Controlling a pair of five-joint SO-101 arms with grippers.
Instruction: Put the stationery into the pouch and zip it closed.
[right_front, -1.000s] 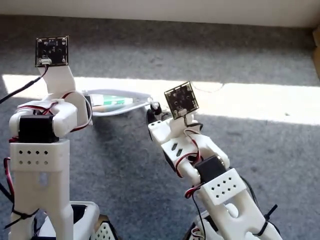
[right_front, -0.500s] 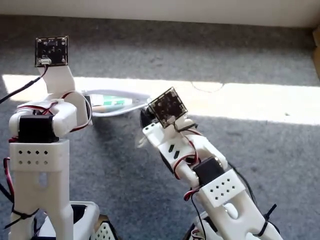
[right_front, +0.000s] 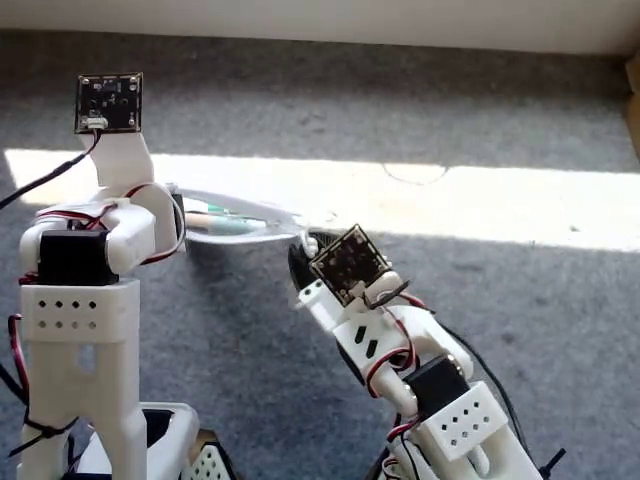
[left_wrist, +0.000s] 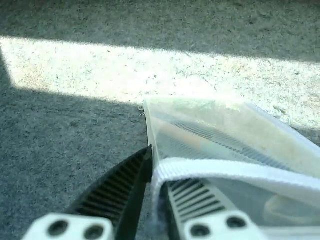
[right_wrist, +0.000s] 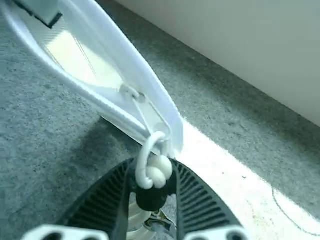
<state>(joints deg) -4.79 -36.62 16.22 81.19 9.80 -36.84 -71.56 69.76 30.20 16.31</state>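
The pouch (right_front: 240, 215) is clear mesh edged with white zip tape. It stretches sideways over the near edge of the sunlit strip (right_front: 480, 200), and its tapes look spread apart. An orange pen-like piece of stationery (left_wrist: 182, 139) lies inside. A knotted white pull cord (right_wrist: 152, 169) trails from one end.

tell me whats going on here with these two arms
The two arms hold a see-through pouch between them over the grey carpet. The left gripper is clamped on one end of it, and the right gripper pinches the white cord zipper pull at the other end. Some stationery lies inside. How far the zip is closed is hard to tell.
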